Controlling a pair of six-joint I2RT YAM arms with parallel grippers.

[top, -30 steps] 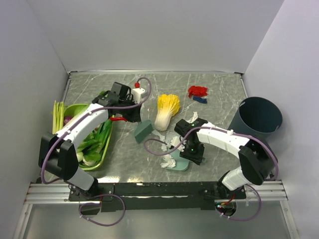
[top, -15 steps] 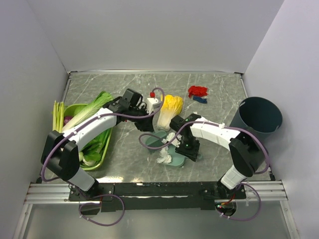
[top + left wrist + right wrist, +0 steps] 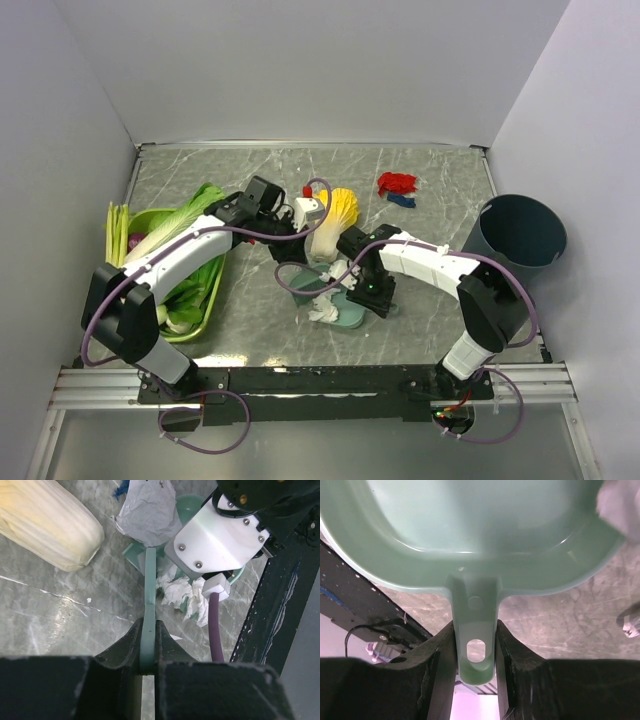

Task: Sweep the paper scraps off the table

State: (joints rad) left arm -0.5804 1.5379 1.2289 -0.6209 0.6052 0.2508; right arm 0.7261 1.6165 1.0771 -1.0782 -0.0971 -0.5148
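Two tools held: left fingers (image 3: 125,647) clenched on thin green sweeper blade (image 3: 149,590), right fingers (image 3: 442,655) clamped on green dustpan (image 3: 470,525) handle. White paper scraps (image 3: 184,592) lie mid-tabletop (image 3: 200,170), just beside dustpan and blade; red and blue scraps (image 3: 397,183) sit far right, well apart.

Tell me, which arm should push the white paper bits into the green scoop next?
Probably left. The left gripper grips the green sweeper, lying beside the white paper bits; the right gripper is busy holding the scoop.
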